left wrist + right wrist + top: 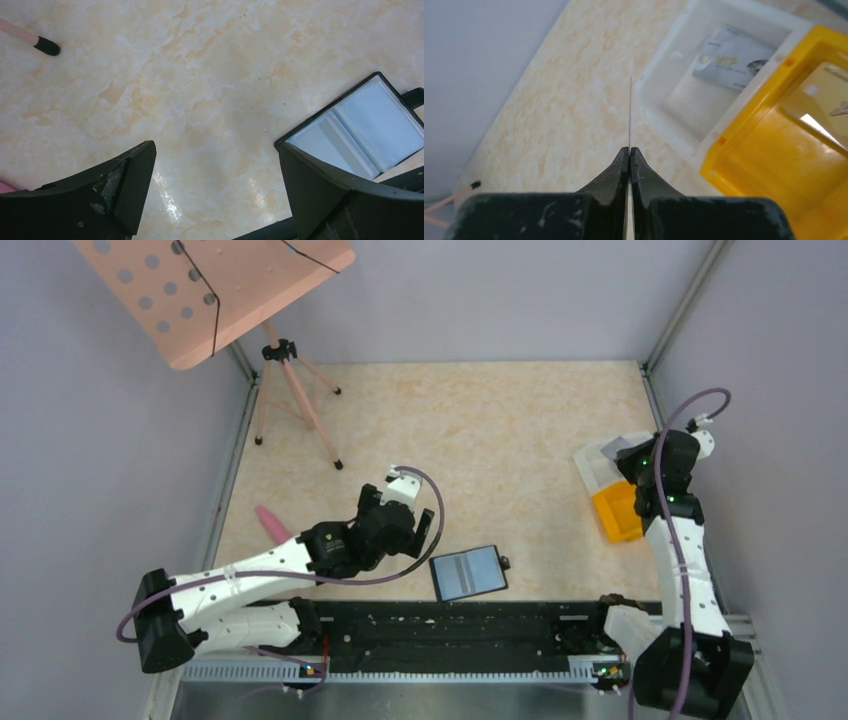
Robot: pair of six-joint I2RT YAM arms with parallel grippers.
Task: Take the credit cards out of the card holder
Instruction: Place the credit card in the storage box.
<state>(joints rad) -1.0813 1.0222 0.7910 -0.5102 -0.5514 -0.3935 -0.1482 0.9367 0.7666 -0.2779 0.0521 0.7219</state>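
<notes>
Card holder (468,573) is lying open and flat on the tabletop (480,430), close to the near edge, with its pale plastic pockets facing up. No card is showing inside those pockets.

The left claw (215,150) is released, its two fingers standing wide apart, and it is hanging just beside the holder's left side without touching it. The right claw (630,150) is clenched on a thin card (630,115), seen only on its edge, and it is hovering near the corner of the white tray (659,85) that is standing against the yellow bin (744,120). A silver card (729,57) is already lying inside the tray.

Several things could be going wrong from here. The thin card is being pinched only at one end, so it may be slipping or turning in the grip. If the right claw is opening where it is now, the card is probably falling on the tabletop outside the tray. The holder is light and flat, so a low pass of the left claw could be pushing it toward the near edge or folding it shut.
</notes>
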